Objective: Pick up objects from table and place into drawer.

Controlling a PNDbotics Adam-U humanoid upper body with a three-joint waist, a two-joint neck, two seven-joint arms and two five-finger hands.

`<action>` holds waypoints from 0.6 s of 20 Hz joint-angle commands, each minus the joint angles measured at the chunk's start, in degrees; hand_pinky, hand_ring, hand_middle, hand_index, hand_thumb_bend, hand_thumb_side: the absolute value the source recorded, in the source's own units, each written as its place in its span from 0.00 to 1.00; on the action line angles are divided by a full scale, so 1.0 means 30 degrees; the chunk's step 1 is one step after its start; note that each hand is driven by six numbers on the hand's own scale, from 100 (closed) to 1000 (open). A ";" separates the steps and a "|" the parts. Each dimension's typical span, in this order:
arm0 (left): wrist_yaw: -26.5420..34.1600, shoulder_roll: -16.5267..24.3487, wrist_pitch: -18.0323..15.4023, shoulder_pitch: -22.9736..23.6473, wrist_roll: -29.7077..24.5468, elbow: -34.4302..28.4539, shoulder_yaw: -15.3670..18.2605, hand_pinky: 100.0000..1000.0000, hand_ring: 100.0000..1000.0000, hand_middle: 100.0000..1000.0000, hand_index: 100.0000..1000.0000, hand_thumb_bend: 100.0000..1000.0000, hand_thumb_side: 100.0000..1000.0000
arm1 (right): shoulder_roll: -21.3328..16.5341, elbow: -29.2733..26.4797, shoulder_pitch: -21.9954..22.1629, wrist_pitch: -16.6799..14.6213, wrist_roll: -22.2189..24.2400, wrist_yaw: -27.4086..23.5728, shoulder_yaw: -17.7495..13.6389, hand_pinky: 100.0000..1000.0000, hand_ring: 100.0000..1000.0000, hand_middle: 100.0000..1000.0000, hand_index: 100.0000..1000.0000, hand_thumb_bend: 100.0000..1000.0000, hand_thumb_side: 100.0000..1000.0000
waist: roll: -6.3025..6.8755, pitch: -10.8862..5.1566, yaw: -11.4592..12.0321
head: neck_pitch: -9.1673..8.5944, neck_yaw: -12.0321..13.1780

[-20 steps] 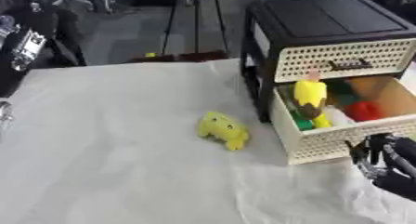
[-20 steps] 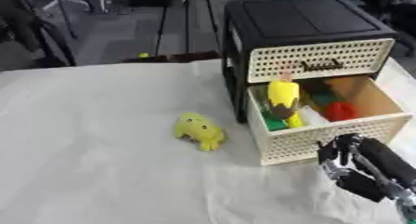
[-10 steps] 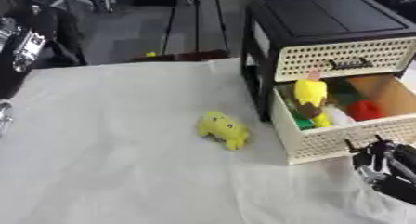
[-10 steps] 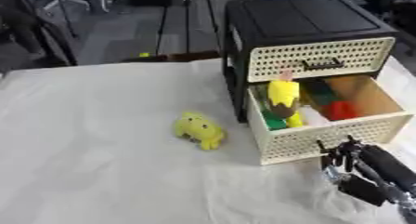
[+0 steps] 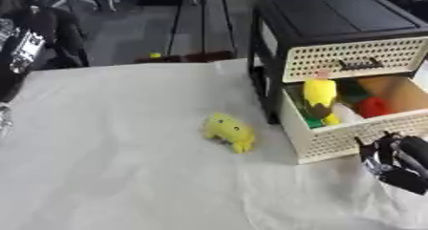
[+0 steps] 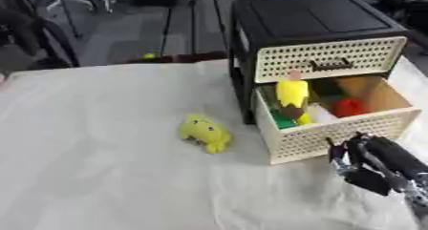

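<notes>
Yellow toy [image 6: 204, 133]; cream perforated drawer [image 6: 338, 134]; black cabinet [image 6: 309, 19].

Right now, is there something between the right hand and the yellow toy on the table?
Partly. The right hand sits in front of the open drawer, whose front left corner lies between it and the yellow plush toy. The white cloth around the toy is bare.

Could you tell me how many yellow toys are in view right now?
2. One yellow plush toy lies on the white cloth left of the open drawer; one tall yellow toy stands inside that drawer. Others may be hidden among the drawer's contents.
</notes>
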 commanded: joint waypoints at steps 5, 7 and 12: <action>-0.0014 0.0318 -0.0008 -0.0147 -0.0087 -0.0286 0.0112 0.43 0.46 0.42 0.65 0.19 0.83 | 0.0028 0.1264 -0.1061 -0.0067 -0.0048 0.0708 -0.0071 0.19 0.40 0.44 0.63 0.00 1.00 | -0.0017 -0.0153 0.0206 | 0.0142 -0.0093; -0.0007 0.0299 -0.0009 -0.0154 -0.0105 -0.0276 0.0105 0.43 0.46 0.42 0.65 0.19 0.84 | 0.0095 0.1618 -0.1293 -0.0137 -0.0007 0.0872 -0.0015 0.19 0.40 0.44 0.63 0.00 1.00 | -0.0006 -0.0149 0.0246 | 0.0156 -0.0113; 0.0028 0.0222 -0.0031 -0.0182 -0.0163 -0.0227 0.0087 0.43 0.46 0.42 0.65 0.18 0.84 | 0.0325 0.2344 -0.1820 -0.0238 -0.0072 0.1214 -0.0004 0.19 0.40 0.44 0.63 0.00 1.00 | 0.0049 -0.0162 0.0411 | 0.0180 -0.0166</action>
